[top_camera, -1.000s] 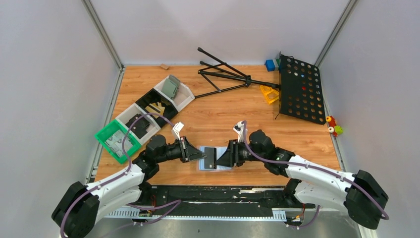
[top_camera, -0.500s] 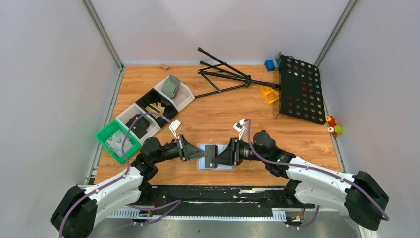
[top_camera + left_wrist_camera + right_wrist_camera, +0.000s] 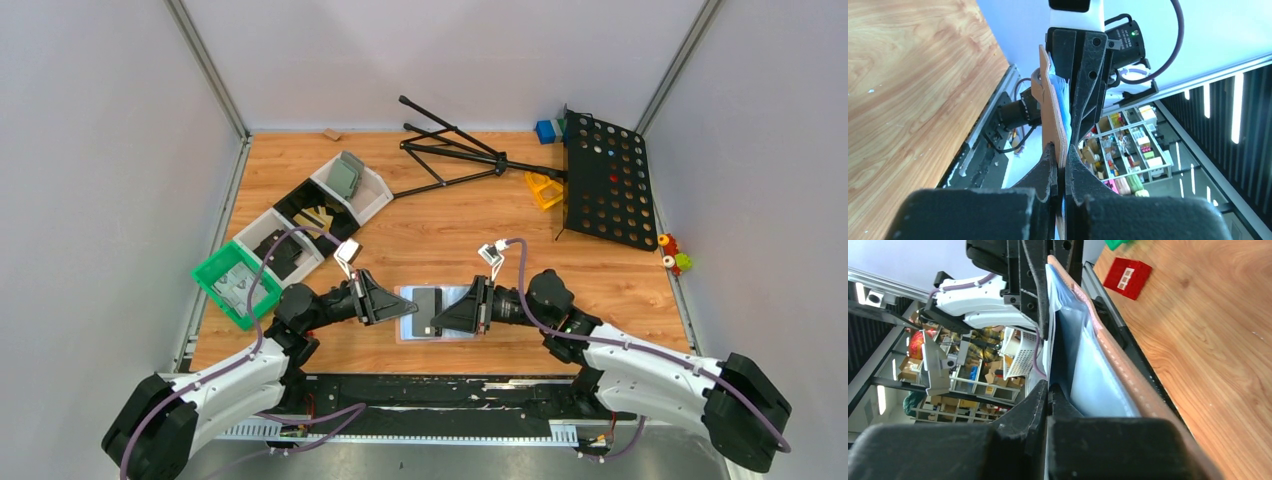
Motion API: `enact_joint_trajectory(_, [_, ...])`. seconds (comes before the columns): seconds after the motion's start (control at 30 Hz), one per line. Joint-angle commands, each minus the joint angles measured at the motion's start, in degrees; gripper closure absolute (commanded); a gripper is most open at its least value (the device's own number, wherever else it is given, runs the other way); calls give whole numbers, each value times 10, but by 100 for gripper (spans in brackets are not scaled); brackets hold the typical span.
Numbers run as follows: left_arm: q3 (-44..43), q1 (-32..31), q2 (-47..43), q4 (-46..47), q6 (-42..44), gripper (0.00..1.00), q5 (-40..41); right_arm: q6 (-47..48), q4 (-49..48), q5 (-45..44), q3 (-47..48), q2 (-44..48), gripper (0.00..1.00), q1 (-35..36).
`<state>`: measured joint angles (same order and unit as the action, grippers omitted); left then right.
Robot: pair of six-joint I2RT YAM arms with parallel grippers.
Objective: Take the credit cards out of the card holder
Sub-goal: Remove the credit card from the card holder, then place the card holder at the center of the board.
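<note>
The card holder has a light blue-grey face and a salmon-tan edge, and hangs above the table between my two grippers. A black credit card shows against its face. My left gripper is shut on the holder's left side. In the left wrist view my left gripper pinches the tan edge. My right gripper is shut on the card's thin edge. In the right wrist view my right gripper clamps a thin sheet, with the holder's blue face just outside the jaws.
A green bin and white and black bins stand at the left; one holds a grey-green holder. A black folding stand, a black perforated panel, a yellow piece and small toys lie at the back and right.
Both grippers have risen with the card holder between them and moved slightly toward the back. Both arms' wrists have drawn outward, left to the left, right to the right.
</note>
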<state>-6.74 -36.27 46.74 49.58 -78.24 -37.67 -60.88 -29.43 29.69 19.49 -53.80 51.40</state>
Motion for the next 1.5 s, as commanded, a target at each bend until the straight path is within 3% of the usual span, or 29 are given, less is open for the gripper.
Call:
enact_joint_trajectory(0.0, [-1,-2,0,62,-25,100,1,-12,-28,-15,-8,41,100,-2])
enact_joint_trajectory(0.27, [8,-2,5,103,-53,100,22,-9,48,-49,-37,130,100,-31])
enact_joint_trajectory(0.4, [8,-2,4,54,-33,100,37,21,167,-70,-18,179,100,-52])
enact_joint_trajectory(0.57, [-32,-2,-9,-227,110,100,79,96,348,-152,37,229,100,-59])
enact_joint_trajectory(0.77, [-142,-3,3,-620,341,100,233,137,369,-147,81,175,100,-59])
enact_joint_trajectory(1.0, [-269,-2,98,-836,438,100,373,161,345,-132,121,82,100,-59])
enact_joint_trajectory(1.1, [-293,-11,140,-840,440,100,382,169,343,-126,138,43,100,-59])
enact_joint_trajectory(1.13, [-302,-15,151,-839,439,97,395,171,342,-123,144,31,100,-58])
enact_joint_trajectory(1.23, [-309,-23,159,-827,439,63,390,173,333,-113,156,2,100,-58])
enact_joint_trajectory(1.3, [-307,-23,141,-818,435,49,387,176,326,-107,164,-16,100,-58])
enact_joint_trajectory(1.47, [-317,-24,94,-844,426,37,425,175,303,-96,176,-70,100,-58])
